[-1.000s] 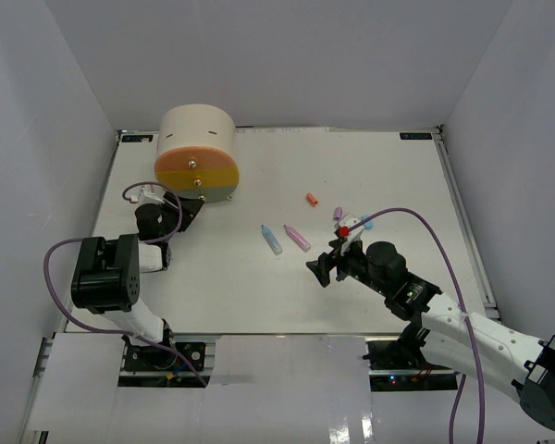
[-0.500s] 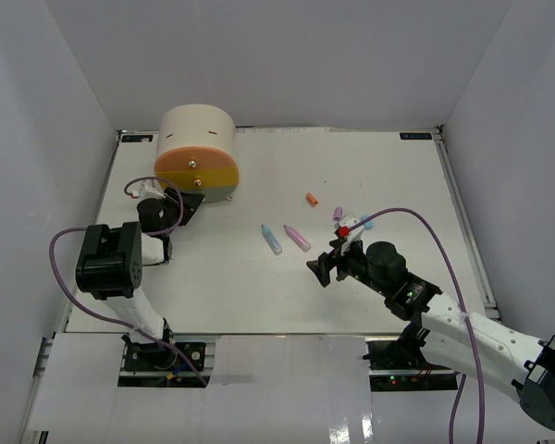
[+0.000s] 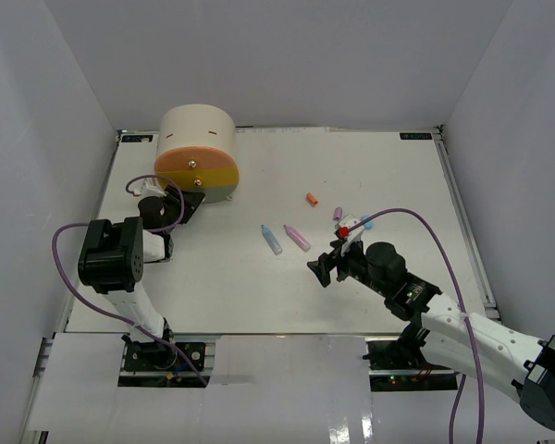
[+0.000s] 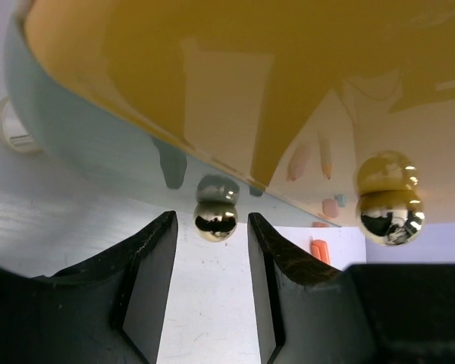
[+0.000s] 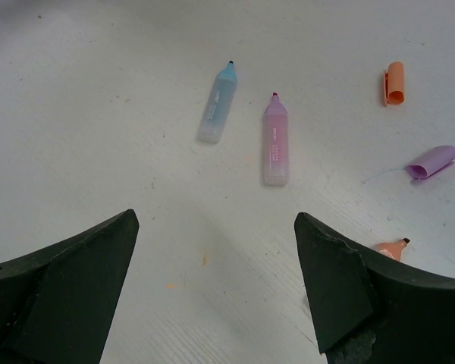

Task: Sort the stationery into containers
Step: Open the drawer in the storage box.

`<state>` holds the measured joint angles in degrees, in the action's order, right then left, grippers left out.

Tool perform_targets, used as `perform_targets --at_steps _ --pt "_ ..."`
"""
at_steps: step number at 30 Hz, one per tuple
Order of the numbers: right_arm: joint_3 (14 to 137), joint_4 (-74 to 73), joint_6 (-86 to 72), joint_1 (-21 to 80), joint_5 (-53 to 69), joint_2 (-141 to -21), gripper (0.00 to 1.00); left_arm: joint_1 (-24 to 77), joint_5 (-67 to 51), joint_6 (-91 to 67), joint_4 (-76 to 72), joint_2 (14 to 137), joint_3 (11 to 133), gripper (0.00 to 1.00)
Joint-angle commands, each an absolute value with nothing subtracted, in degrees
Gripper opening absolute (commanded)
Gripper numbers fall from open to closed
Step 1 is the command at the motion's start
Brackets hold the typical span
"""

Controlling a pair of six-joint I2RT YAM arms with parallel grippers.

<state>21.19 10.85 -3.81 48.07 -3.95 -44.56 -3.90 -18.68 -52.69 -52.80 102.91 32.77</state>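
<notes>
At back left of the bench point(image 3: 259, 287): beige cabinet point(image 3: 196, 134), rounded front toward the arms. Stacked in it, top to bottom: orange drawer point(image 3: 187, 159), yellow drawer point(image 3: 213, 178), grey-green drawer point(image 4: 83, 144).

Left fingers point(image 4: 148, 265) low at the cabinet's foot, closing, parted either side of the small gold knob point(image 4: 215, 220) on the grey-green drawer. Thin gap visible on each side of the knob; nothing clamped. Second knob point(image 4: 389, 216) off to the right in the wrist view, against a glossy orange-yellow front; which drawer, hard to tell.

Right fingers point(image 5: 68, 265) spread wide and empty, hovering over the bench right of centre, well apart from the cabinet.

Flat on the bench ahead of them: blue marker point(image 5: 218, 106) and pink marker point(image 5: 274, 144), side by side, near but not touching, tips pointing away from the fingers. Farther right: orange cap point(image 5: 395, 82), and nearer the fingers a purple cap point(image 5: 432, 161), both loose and apart from the markers. Tip of an orange marker point(image 5: 390, 248) peeking out beside the right-hand finger, rest hidden. Small blue piece point(image 3: 368, 222) just beside the right wrist in the top view, kind unclear.

All loose stationery out on the bench, well apart from the cabinet.
</notes>
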Motion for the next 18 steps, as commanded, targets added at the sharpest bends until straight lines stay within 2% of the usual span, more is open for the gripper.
perform_targets --at_steps 1,18 --pt "21.18 12.74 -2.72 48.16 -4.66 -44.12 0.90 -3.78 -19.60 -52.82 -55.02 103.18 34.63 0.52" --pt "20.74 12.66 -2.64 48.25 -4.92 -44.21 0.90 -3.69 -20.83 -52.47 -54.67 104.77 36.12 0.45"
